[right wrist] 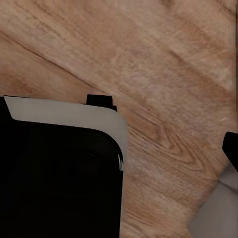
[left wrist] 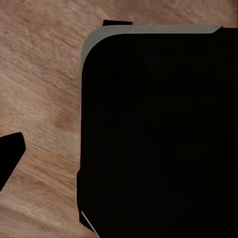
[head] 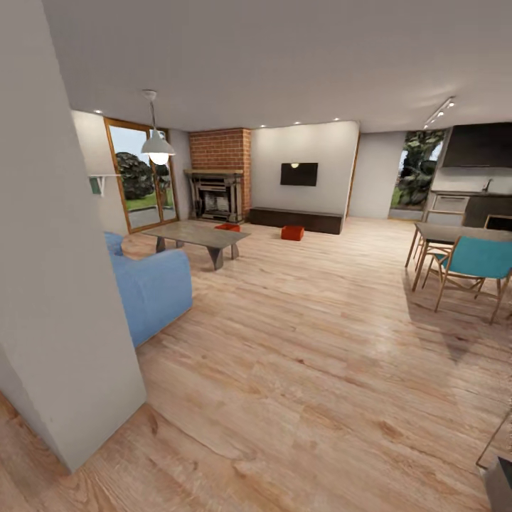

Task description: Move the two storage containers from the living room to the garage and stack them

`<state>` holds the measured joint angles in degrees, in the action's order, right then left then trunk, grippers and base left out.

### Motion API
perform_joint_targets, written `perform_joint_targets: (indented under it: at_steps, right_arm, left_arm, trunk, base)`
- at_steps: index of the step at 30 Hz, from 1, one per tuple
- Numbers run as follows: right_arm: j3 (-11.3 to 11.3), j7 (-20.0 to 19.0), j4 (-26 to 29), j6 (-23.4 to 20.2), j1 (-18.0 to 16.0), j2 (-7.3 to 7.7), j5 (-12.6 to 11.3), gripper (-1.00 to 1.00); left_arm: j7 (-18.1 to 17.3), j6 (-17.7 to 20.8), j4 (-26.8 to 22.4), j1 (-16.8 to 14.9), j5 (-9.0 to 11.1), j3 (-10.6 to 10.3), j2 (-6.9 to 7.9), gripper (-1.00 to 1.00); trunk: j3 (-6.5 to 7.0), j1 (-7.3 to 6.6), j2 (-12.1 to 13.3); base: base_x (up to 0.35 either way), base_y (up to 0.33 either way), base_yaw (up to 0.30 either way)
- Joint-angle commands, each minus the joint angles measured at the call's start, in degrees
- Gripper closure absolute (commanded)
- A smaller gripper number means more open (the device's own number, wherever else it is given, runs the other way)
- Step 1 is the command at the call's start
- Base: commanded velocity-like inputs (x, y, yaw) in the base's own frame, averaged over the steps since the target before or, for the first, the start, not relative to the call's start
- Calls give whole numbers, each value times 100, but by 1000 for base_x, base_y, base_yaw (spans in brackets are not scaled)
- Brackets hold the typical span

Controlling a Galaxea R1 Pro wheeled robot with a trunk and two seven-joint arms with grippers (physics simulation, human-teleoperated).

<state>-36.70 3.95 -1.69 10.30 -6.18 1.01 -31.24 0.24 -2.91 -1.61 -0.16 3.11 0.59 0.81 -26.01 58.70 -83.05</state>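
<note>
I look across the living room (head: 306, 334) with its light wood plank floor. One orange-red storage container (head: 292, 232) sits on the planks in front of the dark low cabinet (head: 295, 220). The second container (head: 227, 227) lies just behind the coffee table (head: 199, 237), partly hidden by it. Both are far ahead of me. In the left wrist view a dark fingertip (left wrist: 11, 154) pokes in beside my black base (left wrist: 158, 134). The right wrist view has a dark fingertip (right wrist: 232, 148) at its edge, over wood floor. The garage is out of view.
A white wall corner (head: 64, 299) stands close at the left, with the blue sofa (head: 149, 288) behind it. A dining table (head: 455, 233) and teal chair (head: 476, 263) stand at the right. A brick fireplace (head: 220, 185) and wall TV (head: 299, 174) are at the back.
</note>
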Motion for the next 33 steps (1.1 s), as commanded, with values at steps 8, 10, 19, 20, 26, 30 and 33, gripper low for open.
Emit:
perform_joint_targets:
  at_steps: [8, 10, 19, 20, 26, 30, 33]
  right_arm:
    - [-50, 1, -16, 25, -6, -4, -40, -100]
    - [-49, 1, -16, 25, -6, -4, -40, -100]
    - [-48, 1, -16, 28, -6, -4, -3, -100]
    - [-48, 1, -16, 30, -6, -4, -4, -100]
    - [-48, 1, -16, 28, -6, -4, -12, -100]
    - [-48, 1, -16, 31, -6, -4, -14, -100]
    - [-51, 1, -16, 27, -6, -4, -11, -100]
  left_arm:
    - [2, -17, -1, -2, 32, 2, 0, -100]
    - [2, -17, 0, -2, 32, 2, -1, -100]
    - [2, -17, 1, -2, 32, 2, 0, -100]
    - [2, -17, 2, -2, 32, 2, -1, -100]
    - [2, -17, 0, -2, 32, 2, 0, -100]
    - [2, -17, 1, -2, 32, 2, -1, -100]
    - [2, -17, 2, -2, 32, 2, 0, -100]
  trunk:
    - [-6, 3, -3]
    - [-6, 3, -3]
    - [-6, 3, -3]
    - [-6, 3, -3]
    - [-6, 3, -3]
    - [-6, 3, -3]
    - [-6, 3, -3]
  base:
    - [322, 0, -92]
    - [322, 0, -4]
    - [322, 0, -90]
    - [322, 0, -230]
    - [322, 0, -130]
    - [322, 0, -19]
    - [322, 0, -3]
